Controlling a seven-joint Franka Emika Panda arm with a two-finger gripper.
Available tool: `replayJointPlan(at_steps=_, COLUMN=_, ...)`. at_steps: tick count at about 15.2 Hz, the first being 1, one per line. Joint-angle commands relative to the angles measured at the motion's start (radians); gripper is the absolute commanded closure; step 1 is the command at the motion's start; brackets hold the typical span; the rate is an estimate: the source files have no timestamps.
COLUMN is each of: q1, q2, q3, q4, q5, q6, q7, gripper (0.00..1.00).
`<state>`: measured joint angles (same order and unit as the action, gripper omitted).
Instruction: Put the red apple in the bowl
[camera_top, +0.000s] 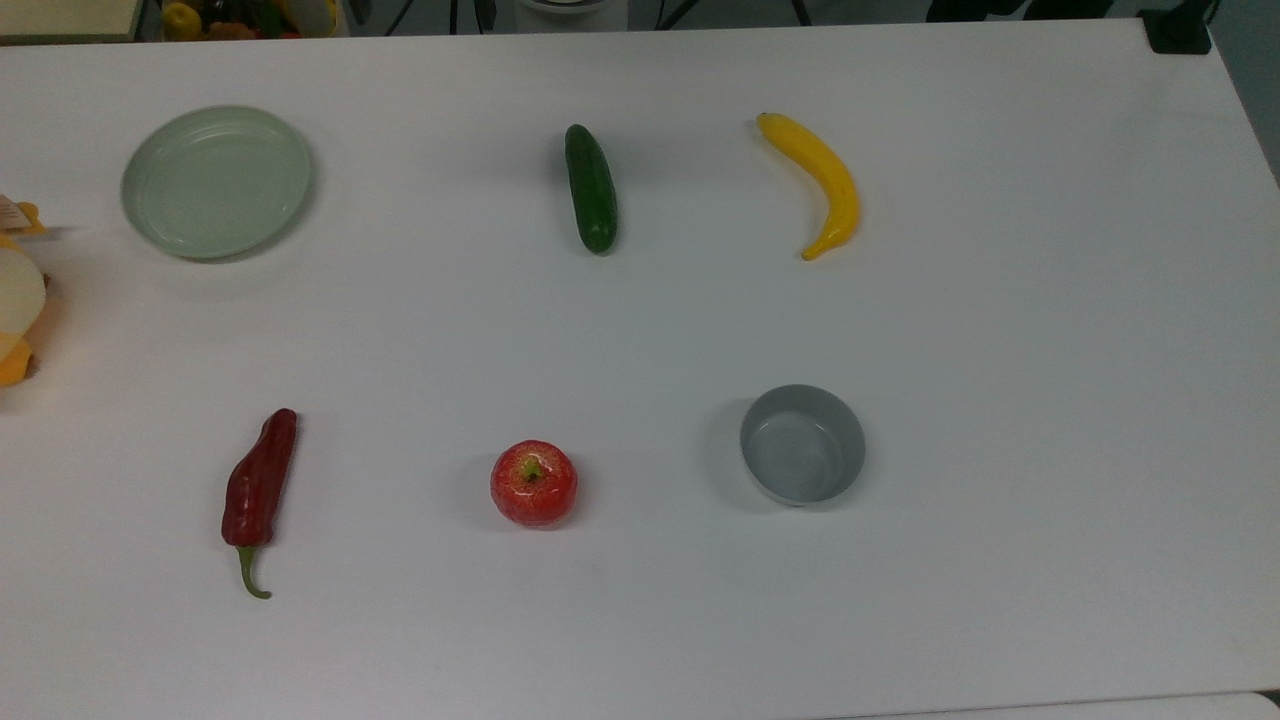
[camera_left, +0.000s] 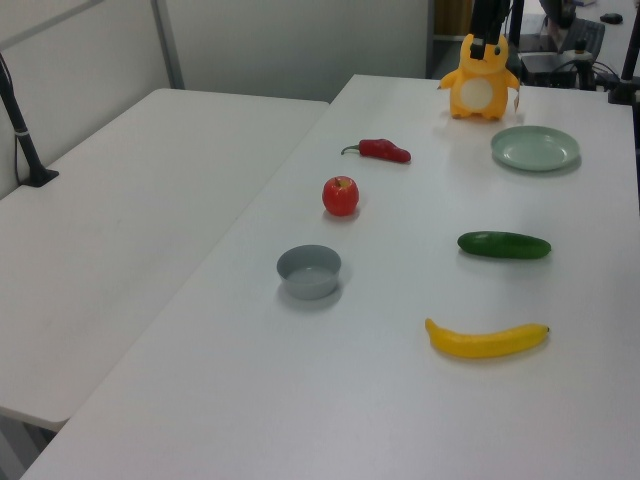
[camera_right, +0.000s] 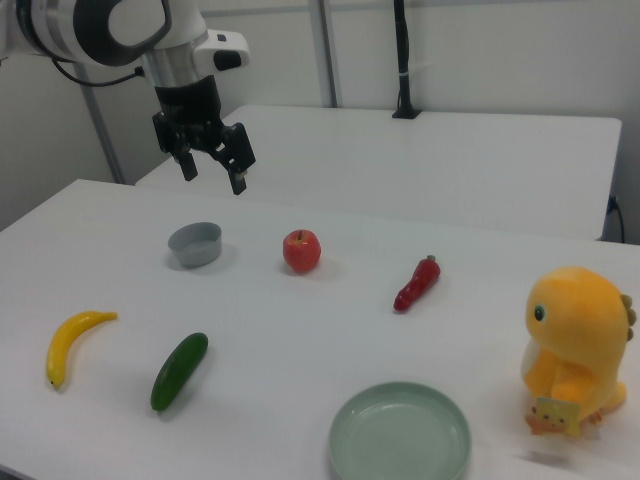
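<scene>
In the right view the claw (camera_right: 213, 168) hangs in the air at about 10 o'clock in the picture, its two fingers spread apart with nothing between them, pointing down toward the worktop (camera_right: 300, 330). It sits well above the worktop and apart from everything on it.

The nearest thing to it in the right view is the bowl (camera_right: 194, 243), a small grey round one with upright sides, at about 6 o'clock from the claw. It is empty and stands upright.

The apple (camera_right: 301, 250) rests on the worktop at 3 o'clock from the bowl in the right view, near it but not touching. It is red and glossy, stem dimple up. In the top view the apple (camera_top: 534, 484) lies at 9 o'clock from the bowl (camera_top: 803, 444), with bare worktop (camera_top: 640, 330) between them.

A dark red chili pepper (camera_top: 258, 489) lies at 9 o'clock from the apple in the top view. A cucumber (camera_top: 591, 187) lies at 12 o'clock from the apple, and a banana (camera_top: 822, 181) at 12 o'clock from the bowl. A pale green plate (camera_top: 216, 181) sits at 12 o'clock from the pepper. In the right view a yellow plush toy (camera_right: 576, 352) stands at 3 o'clock in the picture, beside the plate (camera_right: 400, 433).
</scene>
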<state>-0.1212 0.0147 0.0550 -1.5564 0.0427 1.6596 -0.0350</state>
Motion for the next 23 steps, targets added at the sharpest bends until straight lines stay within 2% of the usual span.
replayJointPlan(at_steps=1, q1=0.026, q2=-0.002, q3=-0.004, q4=0.007, q5=0.020, q6=-0.027, q7=-0.025, gripper=0.00)
replayJointPlan(at_steps=14, q1=0.034, q2=-0.002, q3=0.000, q4=-0.001, q5=0.022, q6=-0.029, q7=-0.023, gripper=0.00)
replayJointPlan(at_steps=18, q1=0.051, q2=0.043, q3=0.000, q4=0.015, q5=0.022, q6=-0.021, q7=-0.019, gripper=0.00)
replayJointPlan(at_steps=23, q1=0.058, q2=0.181, q3=0.028, q4=0.166, q5=0.025, q6=0.040, q7=-0.013, gripper=0.00)
